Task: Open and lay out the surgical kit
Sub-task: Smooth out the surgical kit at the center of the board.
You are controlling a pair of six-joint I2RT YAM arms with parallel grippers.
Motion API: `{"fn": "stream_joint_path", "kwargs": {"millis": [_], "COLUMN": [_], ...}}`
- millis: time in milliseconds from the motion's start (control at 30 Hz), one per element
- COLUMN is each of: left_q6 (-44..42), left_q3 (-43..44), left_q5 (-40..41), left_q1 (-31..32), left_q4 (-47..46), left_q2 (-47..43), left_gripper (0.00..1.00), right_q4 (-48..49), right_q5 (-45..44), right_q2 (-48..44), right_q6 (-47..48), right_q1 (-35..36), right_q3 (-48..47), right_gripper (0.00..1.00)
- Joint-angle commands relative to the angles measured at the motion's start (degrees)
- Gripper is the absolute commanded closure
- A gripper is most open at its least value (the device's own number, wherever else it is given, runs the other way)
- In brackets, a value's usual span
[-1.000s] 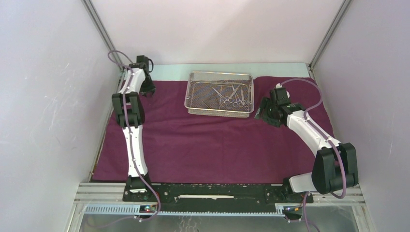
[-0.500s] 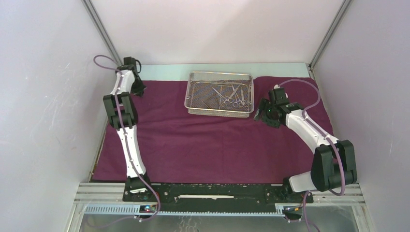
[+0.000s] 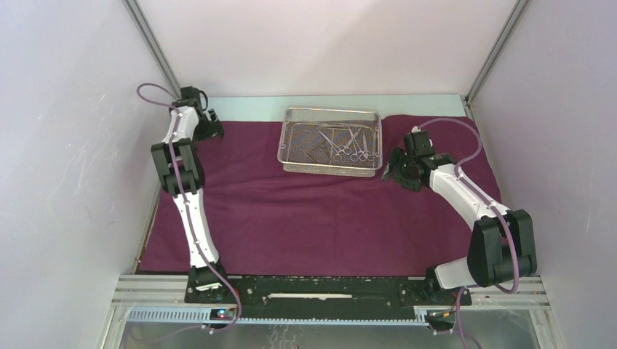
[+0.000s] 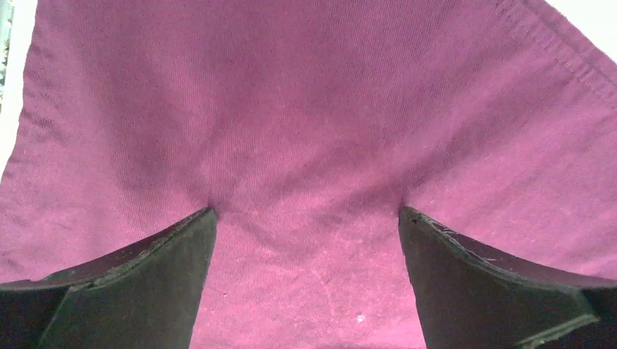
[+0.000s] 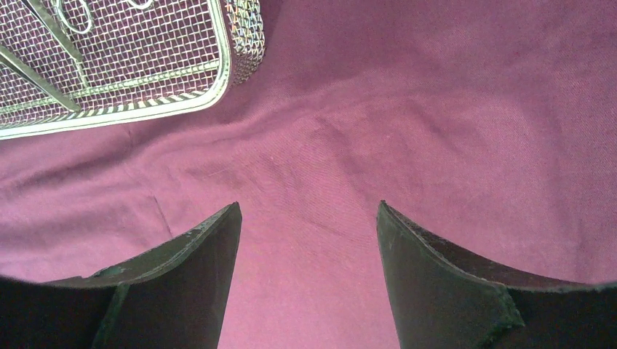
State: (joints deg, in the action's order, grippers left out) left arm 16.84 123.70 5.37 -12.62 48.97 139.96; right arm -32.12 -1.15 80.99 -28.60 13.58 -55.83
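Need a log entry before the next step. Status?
Left hand open at far-left corner of cloth, empty. Right hand open, right of tray, empty. Cloth spread flat, instruments in tray. No obstruction seen.

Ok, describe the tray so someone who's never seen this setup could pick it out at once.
A maroon cloth covers most of the table. At its far edge, about midway across, sits a rectangular silver wire-mesh tray. It is the only metal container there, with slim steel instruments lying inside.
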Motion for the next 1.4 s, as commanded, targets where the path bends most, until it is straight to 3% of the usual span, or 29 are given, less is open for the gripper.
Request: {"fn": "stream_joint_path", "kwargs": {"millis": [0, 267, 500, 567, 667, 833, 933, 1000, 1033, 1100, 1133, 1200, 1267, 1367], "left_q6": [-3.8, -6.6, -7.1, -6.4, -5.4, -3.3, -1.5, -0.2, 0.9, 6.1, 8.5, 12.2, 14.6, 14.6], "left_q3": [3.6, 8.4, 8.7, 8.7, 7.2, -3.5, -12.2, -13.4, -13.6, -16.3, -19.3, -23.3, -23.7, -21.5], "left_q5": [4.9, 6.0, -2.8, -10.6, -13.3, -17.9, -9.8, -4.9, -3.8, -1.3, -1.2, 1.7, 2.4, -2.8], "left_q1": [1.9, 4.0, 4.4, 4.3, 4.7, 6.2, 6.2, 5.2, 4.5, 3.5, 3.5, 3.5, 1.8, -1.0], "left_q4": [5.5, 10.6, 9.5, 9.4, 9.7, 6.1, -0.8, -1.9, -2.0, -3.6, -6.0, -8.6, -8.7, -8.2], "left_q2": [0.5, 4.7, 4.7, 5.1, 4.5, -0.6, -7.3, -9.8, -10.6, -13.3, -14.8, -16.4, -15.5, -12.4], "left_gripper": [0.00, 0.19, 0.61, 0.80, 0.99, 1.00, 0.96, 0.70, 0.63, 0.35, 0.31, 0.12, 0.06, 0.00], "right_q4": [0.4, -0.6, -1.1, -1.3, -1.6, -2.1, -2.0, -2.2, -2.3, -2.4, -2.3, -1.6, -1.1, -1.9], "right_q5": [0.2, -0.1, 0.2, 0.0, -0.1, -0.8, -1.0, -1.2, -1.4, -1.5, -1.4, -1.0, -0.3, -1.0], "right_q2": [-1.4, -1.6, -1.0, -0.8, -0.5, -0.7, -1.0, -1.5, -1.7, -2.0, -2.0, -2.0, -2.1, -3.2], "right_q6": [0.9, 1.5, 1.5, 1.5, 1.4, 1.1, 1.1, 1.3, 1.3, 1.3, 1.2, 1.2, 1.3, 1.7], "right_q1": [0.5, 0.6, 1.4, 1.7, 2.1, 3.4, 3.8, 3.9, 3.9, 4.0, 4.0, 4.0, 4.0, 4.1], "right_q3": [-2.1, -3.2, -4.5, -4.5, -4.5, -4.5, -4.5, -4.5, -4.5, -4.5, -4.5, -4.5, -4.5, -4.5], "right_gripper": [0.23, 0.23, 0.23, 0.23, 0.23, 0.23, 0.23, 0.23, 0.23, 0.23, 0.23, 0.23, 0.23, 0.23]}}
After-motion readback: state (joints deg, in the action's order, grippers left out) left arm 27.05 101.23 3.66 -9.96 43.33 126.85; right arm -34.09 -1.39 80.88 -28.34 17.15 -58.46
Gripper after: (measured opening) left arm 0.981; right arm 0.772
